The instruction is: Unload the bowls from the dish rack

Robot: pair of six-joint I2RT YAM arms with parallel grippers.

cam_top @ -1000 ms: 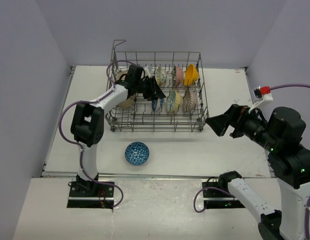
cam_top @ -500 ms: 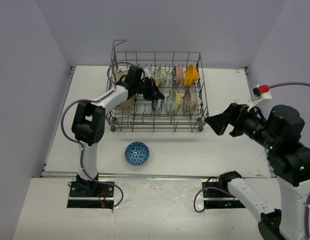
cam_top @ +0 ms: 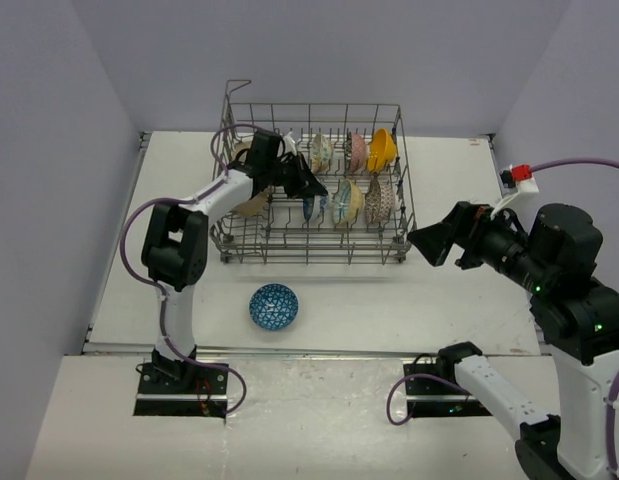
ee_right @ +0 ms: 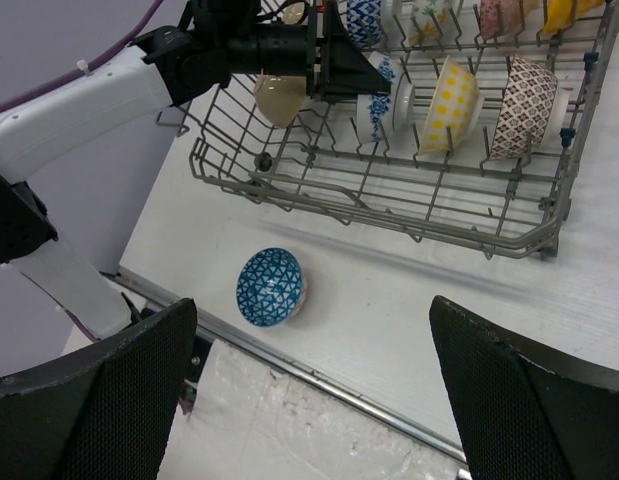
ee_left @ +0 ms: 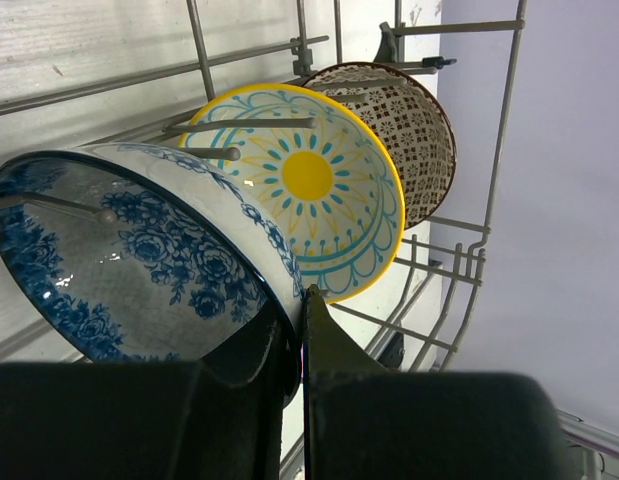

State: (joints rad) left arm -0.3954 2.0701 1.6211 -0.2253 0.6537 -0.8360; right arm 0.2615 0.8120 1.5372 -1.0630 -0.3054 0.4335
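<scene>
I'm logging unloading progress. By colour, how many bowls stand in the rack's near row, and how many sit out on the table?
Near row, beige bowl: 1
Near row, blue floral bowl: 1
Near row, yellow bowl: 1
Near row, brown-patterned bowl: 1
On the table, blue geometric bowl: 1
Total: 5

A robotics lab test cell: plain pale lilac panel walls (cam_top: pixel 49 150) box in a flat white desk (cam_top: pixel 449 300) on three sides. A white-and-black robot arm (cam_top: pixel 174 250) at lower left and another (cam_top: pixel 569 290) at lower right trail purple cables (cam_top: pixel 129 225). The left arm stands on a black base plate (cam_top: pixel 179 385). A grey wire dish rack (cam_top: pixel 309 252) sits at upper centre.
</scene>
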